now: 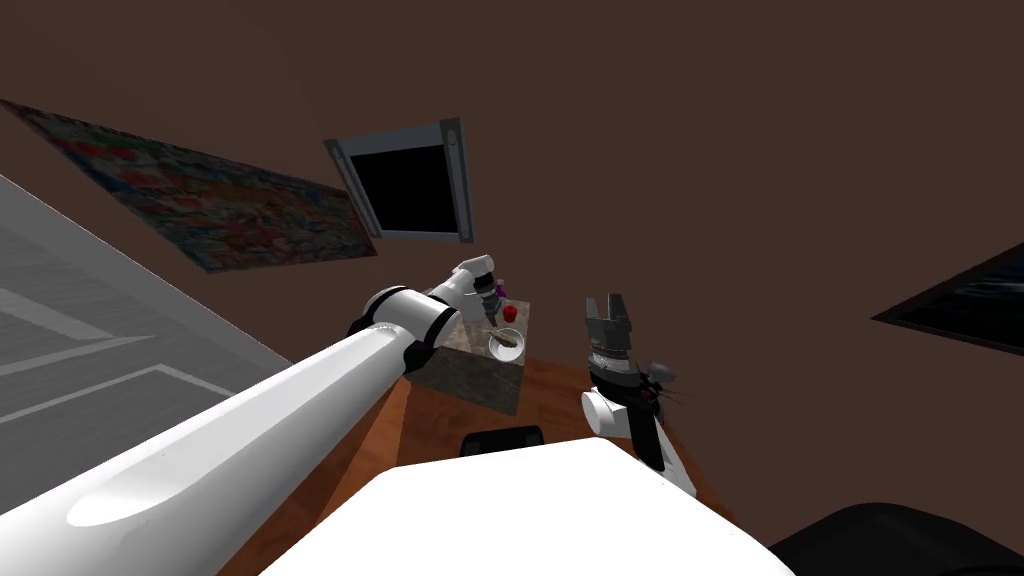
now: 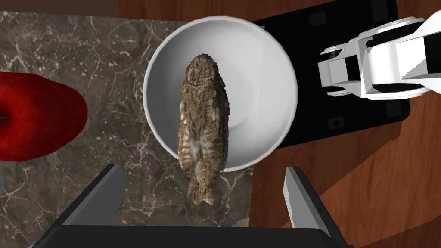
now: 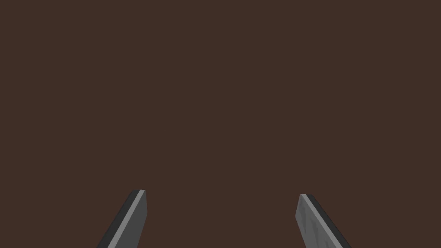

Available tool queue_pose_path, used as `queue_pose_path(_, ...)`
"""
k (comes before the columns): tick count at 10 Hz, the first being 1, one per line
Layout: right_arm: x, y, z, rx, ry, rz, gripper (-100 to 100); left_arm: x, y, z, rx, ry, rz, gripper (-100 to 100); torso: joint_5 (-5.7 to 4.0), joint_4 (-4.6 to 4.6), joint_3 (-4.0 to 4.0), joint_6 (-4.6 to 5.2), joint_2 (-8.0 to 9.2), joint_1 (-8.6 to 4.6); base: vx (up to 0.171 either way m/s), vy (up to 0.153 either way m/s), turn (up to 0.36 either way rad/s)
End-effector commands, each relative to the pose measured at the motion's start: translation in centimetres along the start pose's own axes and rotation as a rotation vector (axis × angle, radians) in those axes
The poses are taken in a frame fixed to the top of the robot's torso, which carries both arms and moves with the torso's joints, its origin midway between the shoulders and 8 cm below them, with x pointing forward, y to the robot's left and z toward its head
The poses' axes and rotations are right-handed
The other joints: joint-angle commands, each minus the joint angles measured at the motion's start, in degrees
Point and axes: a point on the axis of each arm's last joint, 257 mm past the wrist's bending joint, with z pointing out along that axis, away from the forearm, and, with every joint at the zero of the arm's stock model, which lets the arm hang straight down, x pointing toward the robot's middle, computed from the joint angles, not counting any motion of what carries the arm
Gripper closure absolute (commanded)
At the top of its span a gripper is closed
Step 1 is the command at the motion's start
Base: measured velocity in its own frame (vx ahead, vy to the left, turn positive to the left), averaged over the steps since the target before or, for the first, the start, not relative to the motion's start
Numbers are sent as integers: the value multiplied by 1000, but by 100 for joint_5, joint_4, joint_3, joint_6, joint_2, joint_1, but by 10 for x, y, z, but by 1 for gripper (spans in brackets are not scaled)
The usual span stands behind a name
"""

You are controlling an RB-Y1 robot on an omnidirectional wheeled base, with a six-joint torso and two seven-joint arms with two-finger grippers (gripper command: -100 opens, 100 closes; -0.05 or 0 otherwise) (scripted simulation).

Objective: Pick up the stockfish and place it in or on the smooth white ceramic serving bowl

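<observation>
Marble-veined and dark grey-brown, the surface (image 2: pixel 64 142) carries everything, with reddish wood-grain floor (image 2: pixel 387 172) showing beyond the bowl's side of it. That bowl (image 2: pixel 267 86) is the landmark: round, smooth, plain white, glossy-looking, sitting right at the surface's corner. Beside the bowl, apart from its rim, is a shiny deep-red apple (image 2: pixel 34 116).

And the stockfish (image 2: pixel 203 116) is in the bowl! Long, flat and tapered, mottled brown and tan with a rough, dried, scaly texture, it lies across the bowl's hollow, its narrow tail end poking out over the bowl's rim above the marble.

Directly above the bowl hovers the left hand (image 2: pixel 204 168), its two thin grey blades spread wide, one to each side of that overhanging tail, touching nothing. The right hand (image 3: pixel 222 193) is held up well apart from the bowl, blades also parted and empty.

So, judging from how things lie, the placing step looks done. What the next move calls for is a clean, straight lift away from the bowl, blades kept wide so neither clips the tail and levers the stiff fish out over the rim.
</observation>
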Motion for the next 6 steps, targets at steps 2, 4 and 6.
queue_pose_path(2, 0, 0, 0, 0, 0, 0, 0, -7, -2, -6, 6, 3, -47, -100, -3, -2, -3, 0, -5, -17, -15, 39, -91)
queue_pose_path(4, 0, 0, 0, 0, 0, 0, 0, -15, -6, -20, 29, 6, -119, -100, -3, -1, 1, 6, 4, -7, -59, 114, -425)
queue_pose_path(6, 0, 0, 0, 0, 0, 0, 0, -15, -6, -19, 28, 6, -119, -100, 1, 1, 3, -3, 5, 2, -21, 72, -8)
